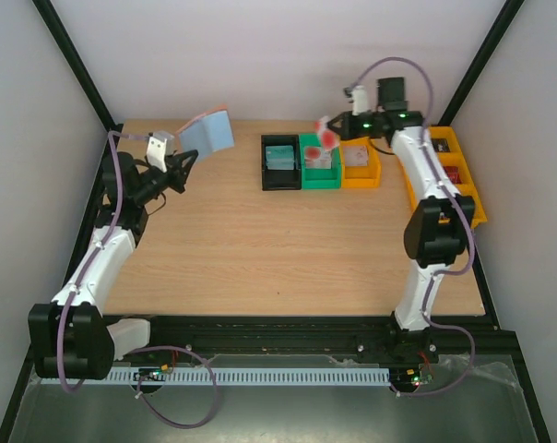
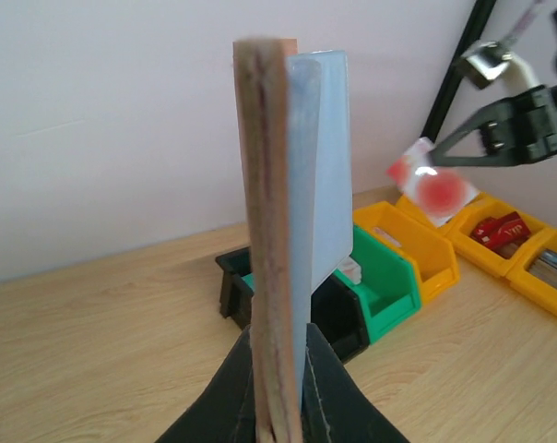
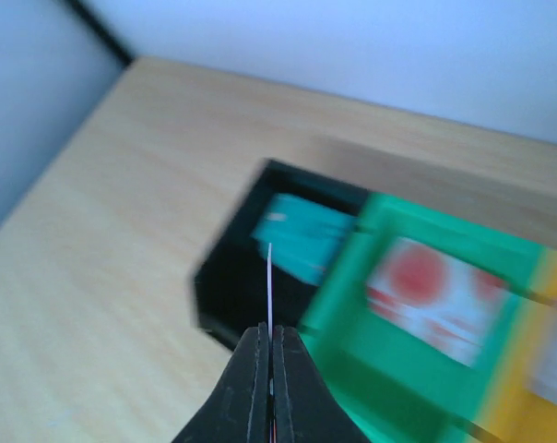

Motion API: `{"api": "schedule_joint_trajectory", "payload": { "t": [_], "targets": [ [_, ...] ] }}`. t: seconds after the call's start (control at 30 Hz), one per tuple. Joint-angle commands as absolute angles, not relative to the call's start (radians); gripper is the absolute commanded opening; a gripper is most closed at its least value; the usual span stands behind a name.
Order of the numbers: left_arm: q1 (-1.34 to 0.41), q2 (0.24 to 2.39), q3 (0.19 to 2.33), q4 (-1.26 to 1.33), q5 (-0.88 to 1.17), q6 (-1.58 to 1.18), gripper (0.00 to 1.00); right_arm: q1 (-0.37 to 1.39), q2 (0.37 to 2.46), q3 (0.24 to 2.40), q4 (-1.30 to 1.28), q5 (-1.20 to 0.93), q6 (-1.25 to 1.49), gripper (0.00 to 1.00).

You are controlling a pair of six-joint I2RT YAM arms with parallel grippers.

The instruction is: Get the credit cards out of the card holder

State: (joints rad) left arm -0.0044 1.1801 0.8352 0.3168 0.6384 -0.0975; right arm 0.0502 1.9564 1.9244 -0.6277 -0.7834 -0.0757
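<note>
My left gripper (image 1: 177, 164) is shut on the card holder (image 1: 207, 129), which is lifted over the table's back left and hangs open with its blue-grey lining up. In the left wrist view the card holder (image 2: 271, 231) stands edge-on between my left gripper's (image 2: 280, 340) jaws. My right gripper (image 1: 342, 127) is shut on a white credit card with a red disc (image 1: 326, 137), above the green bin (image 1: 320, 177). The right wrist view shows that card (image 3: 270, 286) edge-on above my right gripper (image 3: 270, 332). A teal card (image 3: 302, 235) lies in the black bin (image 3: 225, 293), and a white-and-red card (image 3: 426, 295) in the green bin.
Black (image 1: 280, 180), green and orange (image 1: 361, 175) bins stand in a row at the back middle. A long orange tray (image 1: 472, 208) with red and dark blocks runs along the right edge. Black frame posts stand at both back corners.
</note>
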Motion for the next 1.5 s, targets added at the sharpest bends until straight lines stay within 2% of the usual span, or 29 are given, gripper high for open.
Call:
{"api": "schedule_joint_trajectory", "payload": {
  "t": [0.0, 0.17, 0.27, 0.37, 0.47, 0.6, 0.7, 0.83, 0.87, 0.9, 0.93, 0.97, 1.1, 1.17, 1.23, 1.33, 1.47],
  "targets": [
    [-0.026, 1.181, 0.832, 0.376, 0.665, -0.092, 0.06, 0.136, 2.028, 1.932, -0.476, -0.953, 0.061, 0.02],
    [-0.038, 1.179, 0.843, 0.347, 0.727, 0.003, 0.05, 0.177, 2.103, 2.053, -0.571, -1.056, 0.015, 0.02],
    [-0.046, 1.225, 0.91, 0.172, 0.814, 0.143, 0.04, 0.22, 2.076, 2.018, -0.624, -1.022, -0.061, 0.02],
    [-0.02, 1.339, 0.986, -0.002, 0.834, 0.048, 0.02, 0.232, 2.035, 1.966, -0.597, -1.021, -0.041, 0.02],
    [-0.013, 1.404, 1.005, -0.045, 0.925, -0.022, 0.02, 0.232, 2.007, 1.951, -0.601, -0.992, -0.053, 0.02],
    [-0.041, 1.518, 1.015, -0.122, 0.871, -0.12, 0.02, 0.234, 1.994, 1.949, -0.607, -0.988, -0.044, 0.02],
    [-0.046, 1.669, 1.091, -0.303, 0.747, -0.108, 0.02, 0.245, 1.986, 1.951, -0.614, -0.992, -0.032, 0.02],
    [-0.029, 1.916, 1.183, -0.519, 0.717, -0.089, 0.03, 0.282, 1.977, 1.956, -0.625, -0.981, -0.04, 0.02],
    [-0.027, 1.934, 1.181, -0.523, 0.702, -0.083, 0.18, 0.291, 1.977, 1.96, -0.632, -0.977, -0.04, 0.02],
    [-0.025, 1.93, 1.175, -0.512, 0.676, -0.076, 0.43, 0.295, 1.976, 1.965, -0.642, -0.978, -0.04, 0.02],
    [-0.021, 1.904, 1.163, -0.489, 0.652, -0.061, 0.84, 0.3, 1.976, 1.971, -0.647, -0.982, -0.039, 0.02],
    [-0.012, 1.866, 1.15, -0.456, 0.627, -0.04, 0.97, 0.306, 1.974, 1.975, -0.649, -0.986, -0.038, 0.02],
    [0.071, 1.662, 1.085, -0.255, 0.579, 0.085, 0.99, 0.333, 1.971, 1.987, -0.649, -0.998, -0.042, 0.02],
    [0.111, 1.584, 1.085, -0.181, 0.67, 0.228, 0.99, 0.354, 1.981, 2.006, -0.667, -1.007, -0.057, 0.02],
    [0.115, 1.527, 1.115, -0.18, 0.86, 0.415, 0.99, 0.379, 1.991, 2.029, -0.692, -1.009, -0.083, 0.02],
    [0.048, 1.539, 1.268, -0.399, 1.035, 0.699, 0.95, 0.42, 1.994, 2.05, -0.707, -0.994, -0.115, 0.02],
    [-0.077, 1.601, 1.428, -0.751, 1.027, 1.037, 0.93, 0.458, 1.981, 2.053, -0.704, -0.961, -0.182, 0.02]
  ]
}}
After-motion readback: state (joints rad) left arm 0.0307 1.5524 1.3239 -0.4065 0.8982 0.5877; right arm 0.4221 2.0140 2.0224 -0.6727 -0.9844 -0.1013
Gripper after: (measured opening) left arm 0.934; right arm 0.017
